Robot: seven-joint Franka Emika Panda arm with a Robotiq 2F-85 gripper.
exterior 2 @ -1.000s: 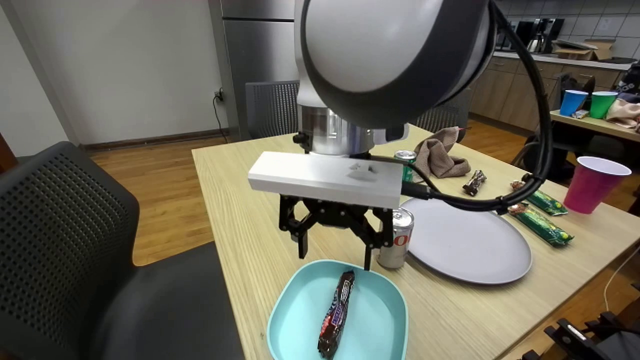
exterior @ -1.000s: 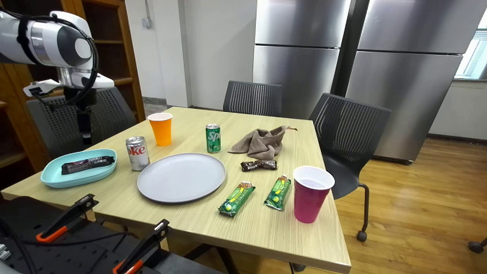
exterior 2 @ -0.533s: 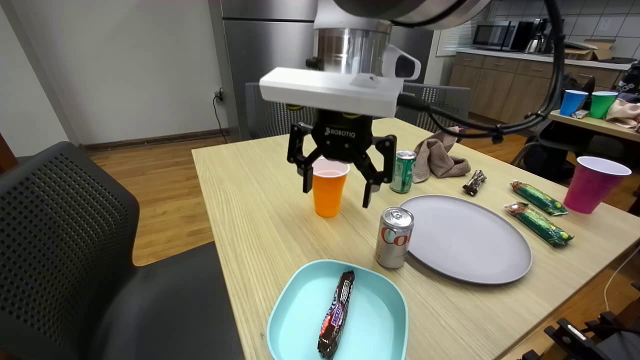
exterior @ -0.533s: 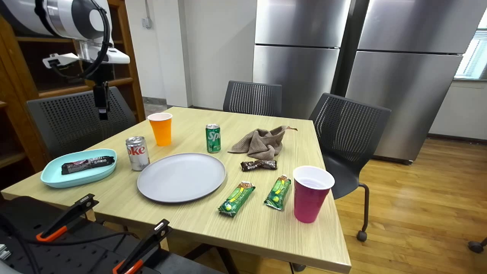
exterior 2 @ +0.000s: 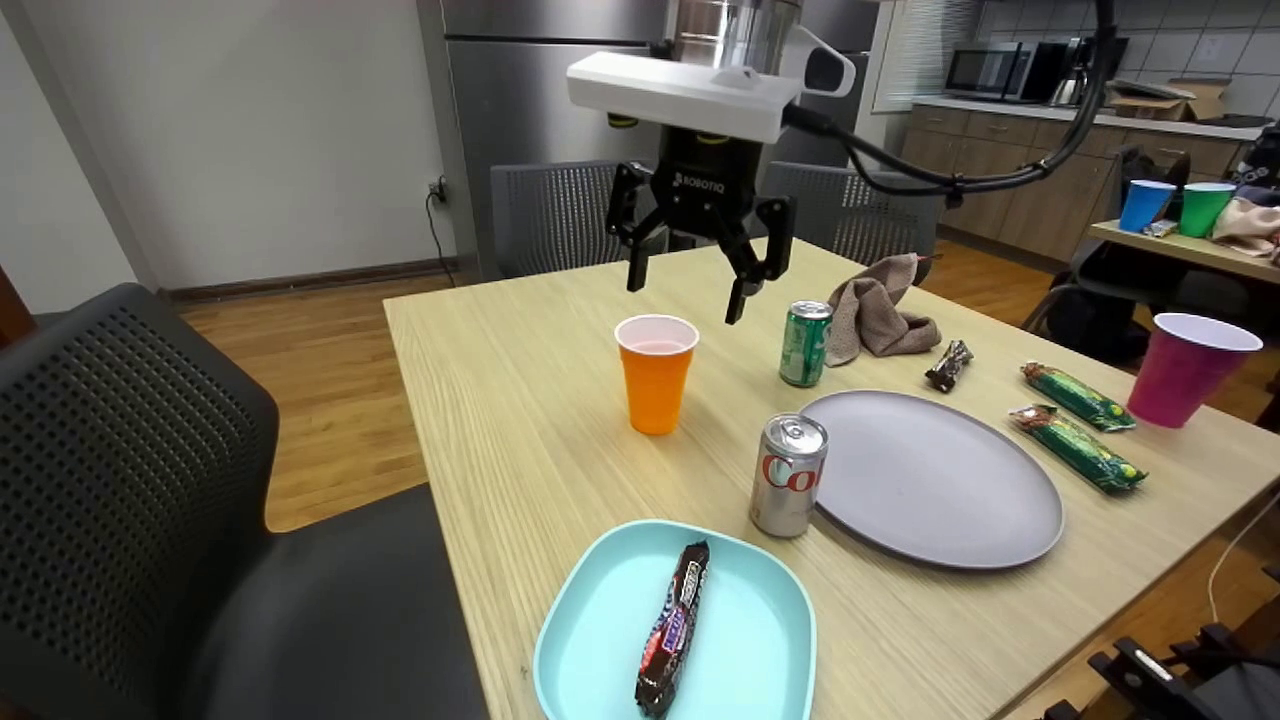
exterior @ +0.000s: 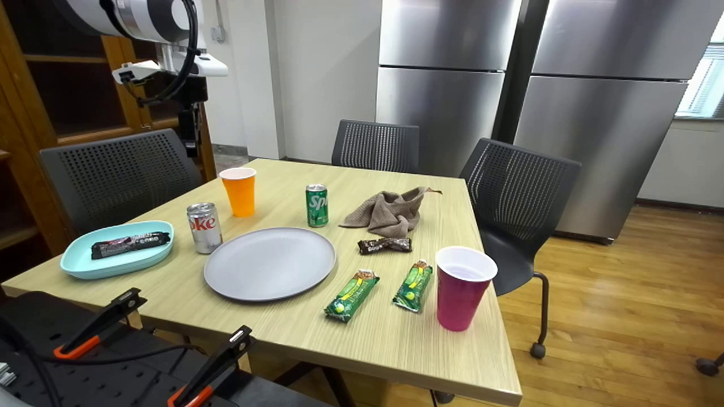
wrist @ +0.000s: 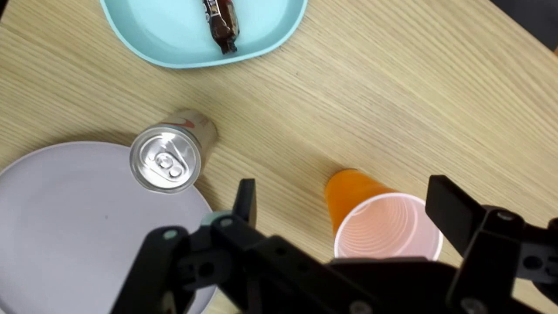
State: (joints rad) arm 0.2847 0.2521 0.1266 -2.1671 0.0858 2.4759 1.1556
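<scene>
My gripper [exterior 2: 686,297] is open and empty, fingers pointing down, above the table near the orange cup [exterior 2: 655,385]. In the wrist view the cup [wrist: 348,192] appears between the open fingers [wrist: 342,192], below them; part of its rim is hidden by the gripper body. The gripper also shows in an exterior view [exterior: 191,148]. A silver Diet Coke can [exterior 2: 788,485] stands upright beside the grey plate [exterior 2: 930,480]. A turquoise tray [exterior 2: 590,610] holds a dark wrapped bar [exterior 2: 672,630]. A green Sprite can [exterior 2: 806,345] stands upright behind the plate.
A brown cloth [exterior: 390,212], a small dark wrapped bar [exterior: 384,245], two green wrapped bars [exterior: 352,297] and a magenta cup [exterior: 464,288] are on the table. Black chairs [exterior: 517,209] stand around it. Black clamps [exterior: 212,364] are at the near edge.
My gripper has risen and moved from near the tray and the Diet Coke can to above the area of the orange cup. It stays open. The objects on the table have not moved.
</scene>
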